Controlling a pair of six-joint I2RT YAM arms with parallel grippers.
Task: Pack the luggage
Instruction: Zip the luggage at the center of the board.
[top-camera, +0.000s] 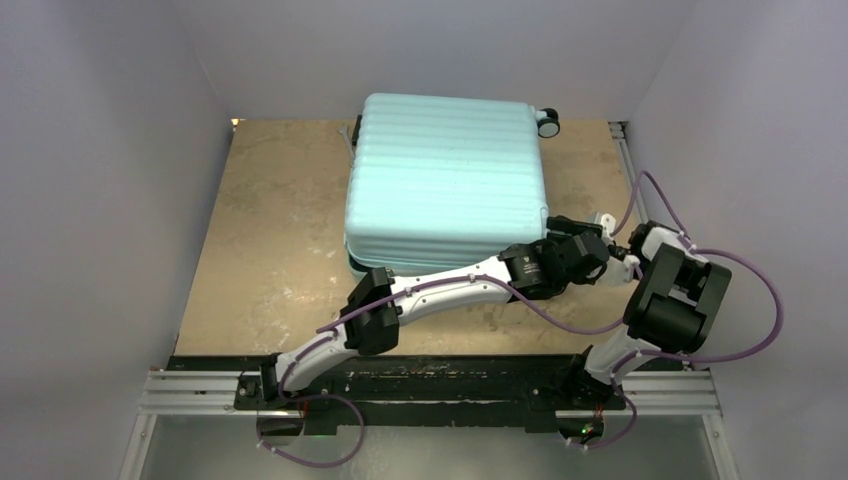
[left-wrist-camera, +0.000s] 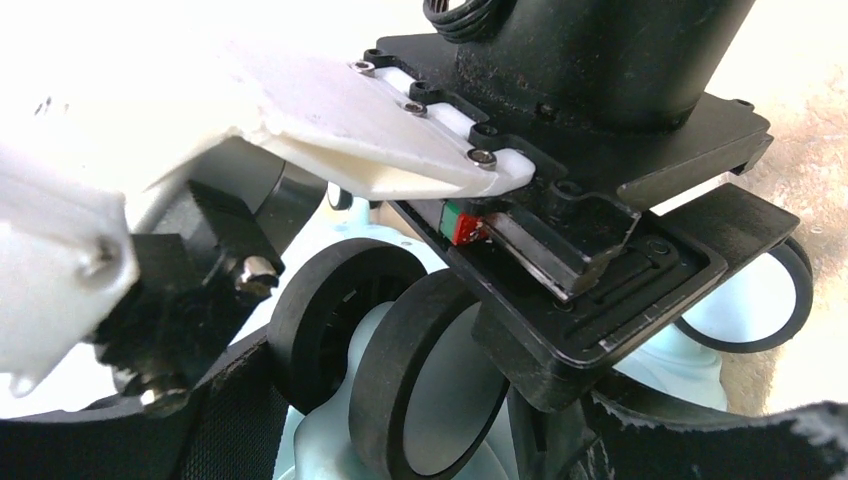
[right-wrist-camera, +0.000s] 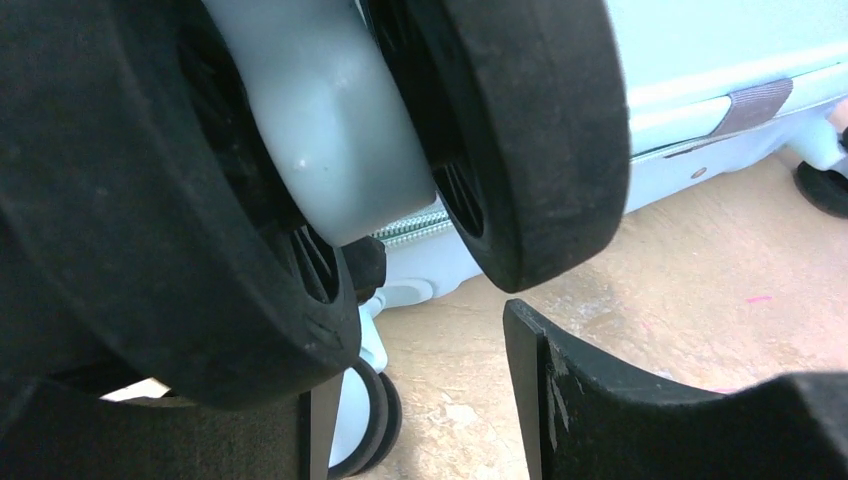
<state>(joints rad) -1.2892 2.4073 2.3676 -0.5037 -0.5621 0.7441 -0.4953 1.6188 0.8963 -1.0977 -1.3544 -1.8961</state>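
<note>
Mint luggage (top-camera: 445, 180) wheel (right-wrist-camera: 540, 130) within left hand

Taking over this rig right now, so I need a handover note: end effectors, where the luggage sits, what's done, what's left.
Left end effector: open, a twin wheel inside its jaws.
Right end effector: open, empty, with a twin wheel just outside its jaws.
Luggage: flat on the table, shell shut, both end effectors at its near-right corner.
Done: lid is down.
Left: possibly zipping or repositioning; zipper state can't be told.
</note>
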